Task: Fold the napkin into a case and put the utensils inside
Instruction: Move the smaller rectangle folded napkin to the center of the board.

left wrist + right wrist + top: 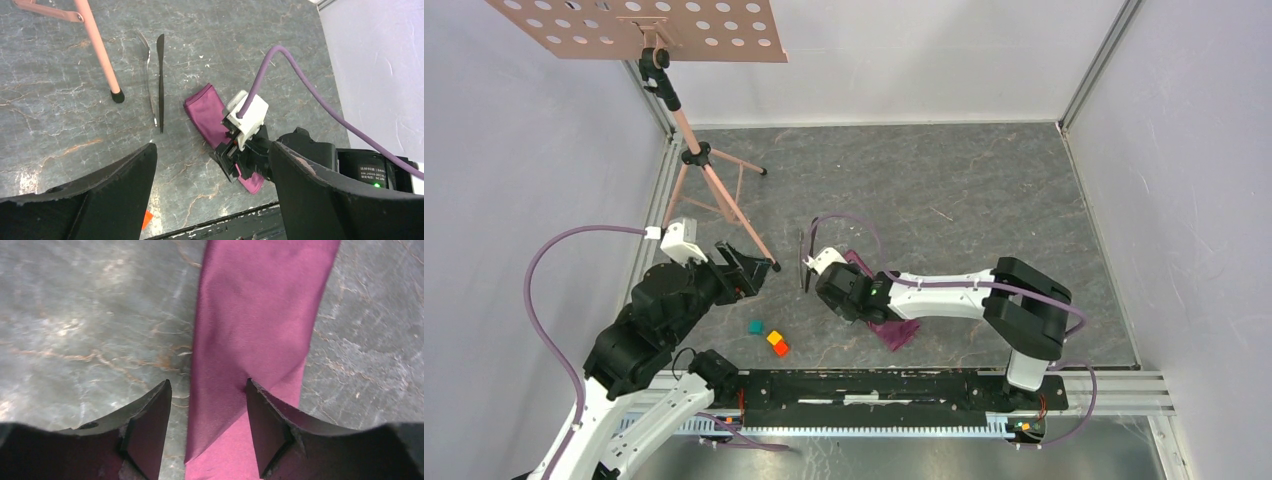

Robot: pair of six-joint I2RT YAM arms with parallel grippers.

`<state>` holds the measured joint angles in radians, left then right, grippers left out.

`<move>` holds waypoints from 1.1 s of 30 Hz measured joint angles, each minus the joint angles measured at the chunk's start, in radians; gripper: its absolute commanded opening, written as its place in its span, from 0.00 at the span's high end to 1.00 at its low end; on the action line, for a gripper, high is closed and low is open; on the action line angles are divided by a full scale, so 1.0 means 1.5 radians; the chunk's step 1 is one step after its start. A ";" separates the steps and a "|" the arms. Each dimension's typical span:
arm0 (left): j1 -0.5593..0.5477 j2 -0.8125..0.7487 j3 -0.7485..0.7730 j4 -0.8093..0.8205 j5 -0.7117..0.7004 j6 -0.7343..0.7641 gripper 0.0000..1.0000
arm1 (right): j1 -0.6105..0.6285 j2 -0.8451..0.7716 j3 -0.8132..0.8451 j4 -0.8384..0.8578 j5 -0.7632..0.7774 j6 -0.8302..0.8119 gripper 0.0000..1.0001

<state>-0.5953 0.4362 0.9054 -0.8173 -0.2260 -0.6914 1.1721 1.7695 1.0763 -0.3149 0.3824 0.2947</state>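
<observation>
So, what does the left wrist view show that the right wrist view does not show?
Only the left wrist view: the fork and the knife, side by side, and the pink stand's foot. Only the right wrist view: a slanted fold edge on the napkin, close up, under the closing right gripper. Both: the purple napkin folded into a strip on the grey table.

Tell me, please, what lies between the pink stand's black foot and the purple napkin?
The fork and the knife lie there, side by side; the left wrist view shows it.
</observation>
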 measured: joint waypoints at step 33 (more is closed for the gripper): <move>0.000 0.061 0.022 -0.012 0.050 0.024 0.10 | -0.584 0.001 -0.080 0.095 0.161 0.012 0.43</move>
<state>-0.5953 0.5282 0.9379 -0.8360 -0.1505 -0.6556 0.2962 1.7710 0.9562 -0.1726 0.6235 0.3130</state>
